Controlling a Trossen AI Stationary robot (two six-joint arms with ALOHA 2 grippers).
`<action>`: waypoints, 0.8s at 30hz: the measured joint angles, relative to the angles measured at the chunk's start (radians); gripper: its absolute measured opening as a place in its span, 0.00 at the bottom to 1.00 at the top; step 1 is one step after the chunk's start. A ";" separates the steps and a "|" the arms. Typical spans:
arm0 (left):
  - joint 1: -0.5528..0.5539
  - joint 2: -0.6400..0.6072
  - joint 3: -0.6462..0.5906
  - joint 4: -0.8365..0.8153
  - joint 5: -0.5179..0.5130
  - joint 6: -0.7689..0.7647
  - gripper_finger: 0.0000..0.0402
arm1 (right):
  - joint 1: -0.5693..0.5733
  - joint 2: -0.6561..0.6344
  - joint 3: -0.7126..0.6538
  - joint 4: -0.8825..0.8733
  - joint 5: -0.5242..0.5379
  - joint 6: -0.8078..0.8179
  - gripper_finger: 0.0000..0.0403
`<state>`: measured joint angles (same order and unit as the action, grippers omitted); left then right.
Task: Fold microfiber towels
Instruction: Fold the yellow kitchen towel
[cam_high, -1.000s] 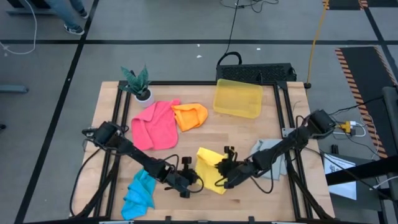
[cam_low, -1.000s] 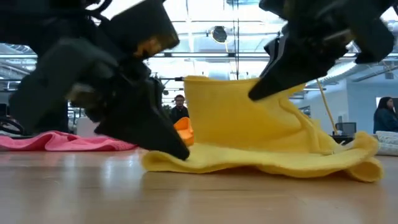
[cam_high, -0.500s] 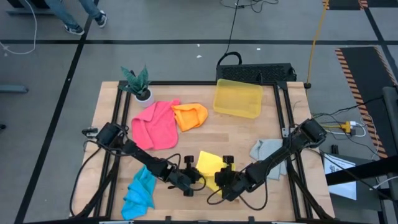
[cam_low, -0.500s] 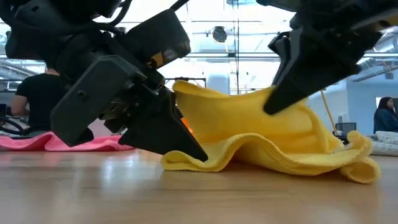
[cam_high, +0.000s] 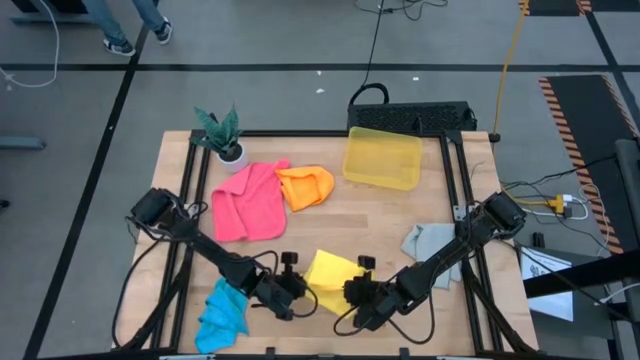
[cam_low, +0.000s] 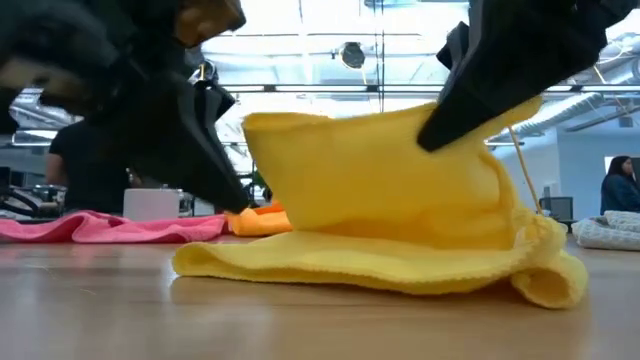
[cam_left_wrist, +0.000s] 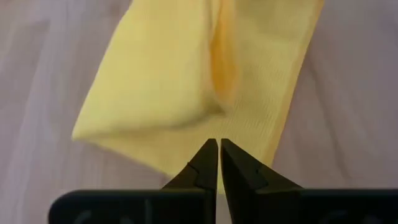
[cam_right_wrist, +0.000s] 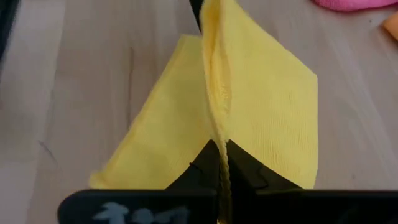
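Note:
The yellow towel (cam_high: 333, 275) lies near the table's front edge, its lower layer flat on the wood (cam_low: 330, 268) and its upper part raised in a ridge (cam_low: 380, 170). My right gripper (cam_high: 352, 292) is shut on that raised part. My left gripper (cam_high: 302, 293) is shut at the towel's left edge, its tips over the flat layer (cam_left_wrist: 219, 144). The pink towel (cam_high: 250, 202) and orange towel (cam_high: 306, 186) lie at the back left. The blue towel (cam_high: 225, 310) lies at the front left and the grey towel (cam_high: 430, 242) at the right. My right gripper pinches the raised ridge of the yellow towel (cam_right_wrist: 217, 134) between its two fingers, coming from the table's right. The ridge runs straight away from the fingers. That part stands lifted while the lower layer lies on the table. My left gripper: I cannot tell whether its shut tips touch the towel.
A translucent yellow bin (cam_high: 382, 158) stands at the back centre and a small potted plant (cam_high: 222, 135) at the back left. A person walks on the floor beyond the table (cam_high: 120, 25). Bare wood shows between the towels.
My right gripper has gone toward the table's near edge with the raised part of the yellow towel, drawing it over the lower layer. The towel now sits farther left. My left gripper has risen a little.

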<state>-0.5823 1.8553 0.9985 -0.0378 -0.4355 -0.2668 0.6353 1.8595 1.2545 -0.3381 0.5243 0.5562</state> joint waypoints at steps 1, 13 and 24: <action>-0.001 0.001 0.002 0.013 -0.001 0.000 0.06 | 0.000 0.000 0.000 0.012 0.000 0.003 0.00; -0.095 -0.112 0.004 -0.055 -0.055 0.062 0.06 | -0.007 0.059 -0.001 0.104 -0.034 0.056 0.00; -0.102 -0.137 0.005 -0.037 -0.196 0.047 0.06 | -0.007 0.058 -0.001 0.155 -0.046 0.105 0.00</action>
<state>-0.6840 1.7181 1.0031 -0.0747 -0.6312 -0.2195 0.6284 1.9179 1.2537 -0.1830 0.4780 0.6614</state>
